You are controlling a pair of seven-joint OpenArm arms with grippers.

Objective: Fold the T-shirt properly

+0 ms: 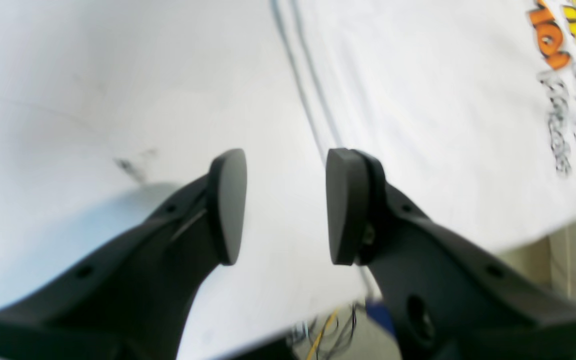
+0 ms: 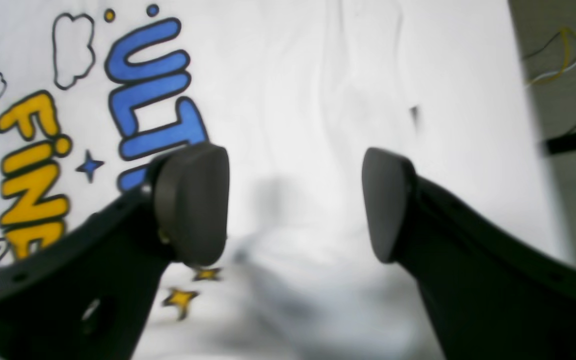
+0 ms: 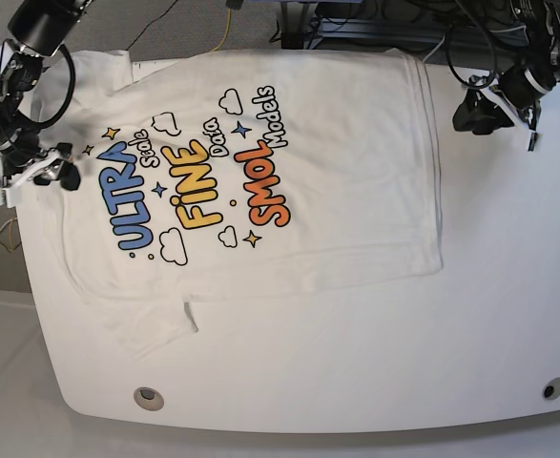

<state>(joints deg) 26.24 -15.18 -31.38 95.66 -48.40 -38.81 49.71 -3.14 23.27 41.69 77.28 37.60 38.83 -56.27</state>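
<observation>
White T-shirt (image 3: pixel 260 191), flat, print up

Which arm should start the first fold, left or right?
Probably the right. Its gripper hangs open directly over the T-shirt near the blue lettering. The left gripper, also open, sits just off the shirt's hem over bare table.
</observation>
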